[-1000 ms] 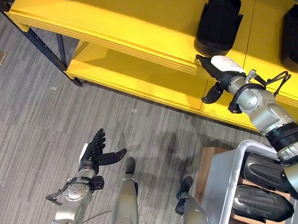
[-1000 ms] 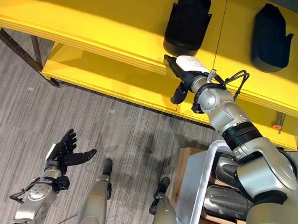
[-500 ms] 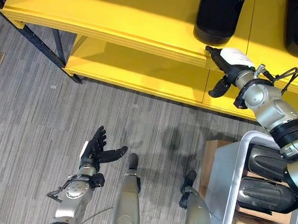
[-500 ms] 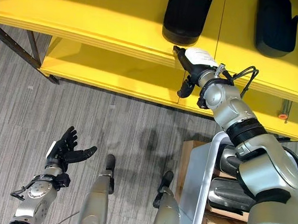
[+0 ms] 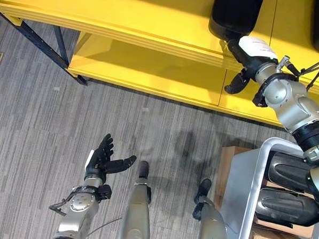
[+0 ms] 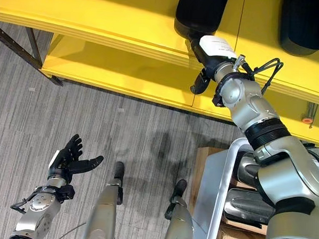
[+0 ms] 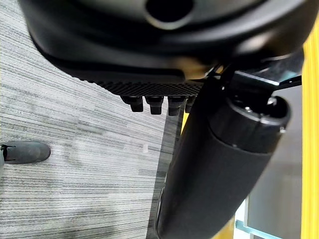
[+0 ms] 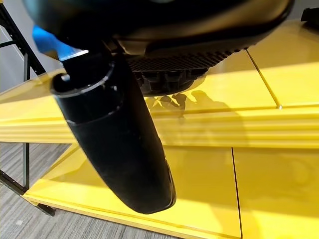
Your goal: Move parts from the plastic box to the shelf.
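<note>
The yellow shelf [image 5: 127, 21] carried a black part [image 5: 235, 14]; the right hand [image 5: 247, 54] had crept up to its near end, fingers straight, nothing held. More parts [image 5: 286, 206] sat in the plastic box [image 5: 255, 178]. The left hand [image 5: 101, 162] hung spread over the floor [image 5: 42, 118]. Its wrist view caught a shoe [image 7: 25, 152].

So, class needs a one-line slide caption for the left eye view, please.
Right hand open at the yellow shelf edge beside a black part; left hand open, empty above the floor.
</note>
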Controlling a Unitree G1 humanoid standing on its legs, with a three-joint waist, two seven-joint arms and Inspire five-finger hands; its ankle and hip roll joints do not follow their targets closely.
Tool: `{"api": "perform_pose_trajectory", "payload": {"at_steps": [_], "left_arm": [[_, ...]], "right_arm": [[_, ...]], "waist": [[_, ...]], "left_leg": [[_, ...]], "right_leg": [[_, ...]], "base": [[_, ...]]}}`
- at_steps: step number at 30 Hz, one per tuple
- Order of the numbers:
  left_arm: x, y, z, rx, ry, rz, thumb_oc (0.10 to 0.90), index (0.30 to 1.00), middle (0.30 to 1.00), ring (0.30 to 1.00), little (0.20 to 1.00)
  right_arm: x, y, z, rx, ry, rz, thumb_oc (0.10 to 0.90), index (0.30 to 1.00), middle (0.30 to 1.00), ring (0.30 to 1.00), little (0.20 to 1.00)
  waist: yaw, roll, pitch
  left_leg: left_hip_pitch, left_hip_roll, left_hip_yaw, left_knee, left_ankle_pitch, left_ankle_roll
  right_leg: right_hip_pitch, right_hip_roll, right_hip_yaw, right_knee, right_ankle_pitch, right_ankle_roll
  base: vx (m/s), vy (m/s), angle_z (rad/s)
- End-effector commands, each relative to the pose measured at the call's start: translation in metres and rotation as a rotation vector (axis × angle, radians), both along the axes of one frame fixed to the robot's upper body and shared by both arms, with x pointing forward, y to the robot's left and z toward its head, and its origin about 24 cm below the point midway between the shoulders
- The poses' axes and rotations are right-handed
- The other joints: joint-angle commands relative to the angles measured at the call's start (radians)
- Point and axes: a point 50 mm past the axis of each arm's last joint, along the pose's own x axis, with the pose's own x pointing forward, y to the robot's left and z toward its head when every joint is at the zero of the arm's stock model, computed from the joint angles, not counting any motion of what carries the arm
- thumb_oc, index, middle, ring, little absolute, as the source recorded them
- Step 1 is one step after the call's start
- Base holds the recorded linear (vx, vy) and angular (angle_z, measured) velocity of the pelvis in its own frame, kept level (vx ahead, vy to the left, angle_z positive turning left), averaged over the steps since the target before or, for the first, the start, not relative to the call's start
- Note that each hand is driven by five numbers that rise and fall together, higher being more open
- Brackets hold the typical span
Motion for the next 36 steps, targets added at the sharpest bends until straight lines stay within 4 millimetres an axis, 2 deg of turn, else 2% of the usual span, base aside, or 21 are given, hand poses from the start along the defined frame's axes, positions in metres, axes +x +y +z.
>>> {"api": "perform_pose_trajectory", "payload": {"at_steps": [1, 17, 29, 36], "left_arm": [[-0.001, 0.004, 0.028, 0.035, -0.153, -0.028, 0.900, 1.000, 1.000, 1.000, 1.000], [0.001, 0.004, 0.030, 0.041, -0.160, -0.031, 0.900, 1.000, 1.000, 1.000, 1.000], [0.002, 0.009, 0.032, 0.056, -0.163, -0.020, 0.900, 1.000, 1.000, 1.000, 1.000], [0.002, 0.012, 0.032, 0.063, -0.159, -0.019, 0.900, 1.000, 1.000, 1.000, 1.000]], "right_arm": [[-0.015, 0.004, 0.070, -0.048, -0.255, 0.026, 0.900, 1.000, 1.000, 1.000, 1.000], [-0.014, 0.008, 0.080, -0.029, -0.284, 0.025, 0.900, 1.000, 1.000, 1.000, 1.000], [-0.019, 0.014, 0.099, -0.068, -0.329, 0.033, 0.900, 1.000, 1.000, 1.000, 1.000], [-0.021, 0.014, 0.108, -0.072, -0.335, 0.031, 0.900, 1.000, 1.000, 1.000, 1.000]], "waist": [[0.010, -0.006, -0.054], [0.012, 0.001, -0.037], [0.011, 0.004, -0.044], [0.009, 0.007, -0.051]], "left_leg": [[0.022, 0.048, -0.055, 0.031, -0.096, -0.035], [-0.050, 0.046, -0.071, 0.100, -0.114, -0.033], [-0.130, 0.043, -0.090, 0.212, -0.158, -0.028], [-0.156, 0.043, -0.093, 0.241, -0.166, -0.028]], "right_leg": [[-0.035, -0.022, 0.033, 0.105, -0.063, 0.012], [-0.099, -0.017, 0.040, 0.166, -0.083, 0.002], [-0.177, -0.020, 0.055, 0.265, -0.121, -0.008], [-0.209, -0.023, 0.063, 0.302, -0.134, -0.012]], "base": [[0.00, 0.000, 0.00], [0.00, -0.001, 0.00], [-0.01, 0.000, -0.01], [0.00, 0.001, -0.01]]}}
